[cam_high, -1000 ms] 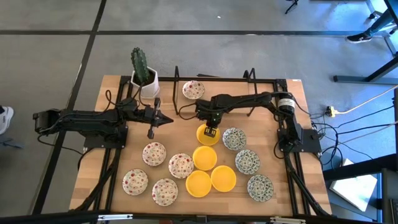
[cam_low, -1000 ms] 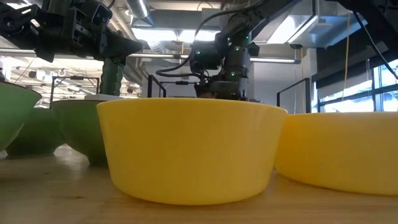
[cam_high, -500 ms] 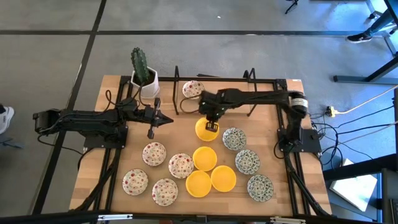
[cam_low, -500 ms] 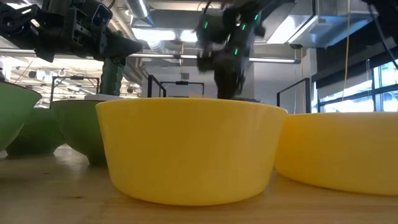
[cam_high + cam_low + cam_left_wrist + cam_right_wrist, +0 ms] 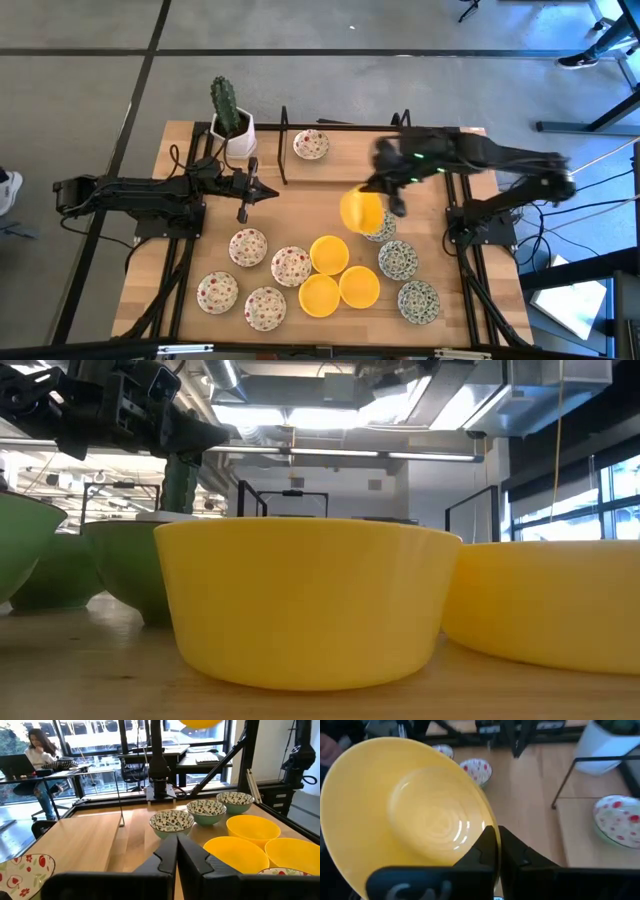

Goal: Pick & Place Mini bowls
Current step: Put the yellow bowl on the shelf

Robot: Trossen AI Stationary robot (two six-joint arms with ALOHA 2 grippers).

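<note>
My right hand [image 5: 392, 203] is clamped shut on the rim of a yellow bowl [image 5: 361, 211], holding it tilted in the air above the bench [image 5: 290, 205], over the green-patterned bowls [image 5: 398, 260] on the right. Three more yellow bowls [image 5: 330, 254] sit clustered at the near middle, with the red-speckled bowls [image 5: 248, 247] to their left. My left hand [image 5: 268, 193] hangs closed and empty over the bench's left side, near the cactus pot [image 5: 238, 133].

The right gripper [image 5: 392, 200] now carries the yellow bowl [image 5: 361, 211] up off the table, swinging toward three o'clock.
</note>
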